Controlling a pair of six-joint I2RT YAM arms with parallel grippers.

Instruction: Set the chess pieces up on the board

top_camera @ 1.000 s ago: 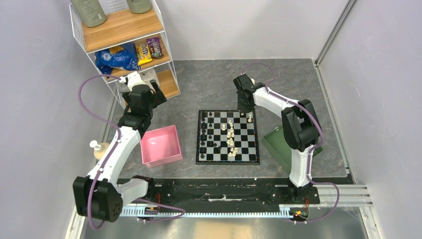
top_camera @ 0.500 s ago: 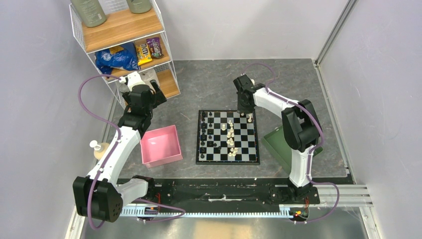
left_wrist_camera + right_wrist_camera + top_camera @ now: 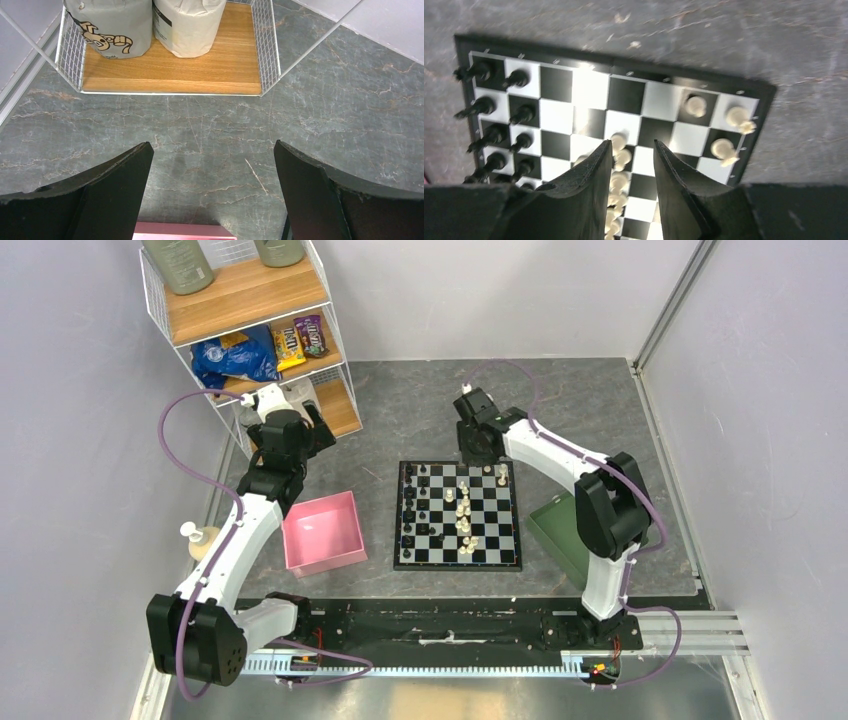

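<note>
- In the top view we see the board (image 3: 458, 566) in the middle of the surface (image 3: 400, 410). The black pieces (image 3: 415, 510) are lined up along its left side. Most white pieces (image 3: 463, 512) stand in a row down the middle.
- The right jaws hang over the far edge of the board. So the right arm (image 3: 560, 455) is much nearer the white pieces than the left arm (image 3: 240, 530), which is out by the shelf (image 3: 250, 300).
- The pink tray (image 3: 325, 530) sits left of the board and the green tray (image 3: 550, 525) sits right of it.
- In the left wrist view the left jaws are wide apart and hold nothing. Below them is bare surface, with paper rolls (image 3: 187, 25) on the shelf ahead. We see no pieces here.
- In the right wrist view the right jaws are a little apart, with nothing in them. The row of upright white pieces starts right below the gap and runs on under the jaws. Three more stand in the far right corner.
- We think the first piece in the row comes next. Its neighbours stand close and could get knocked.
</note>
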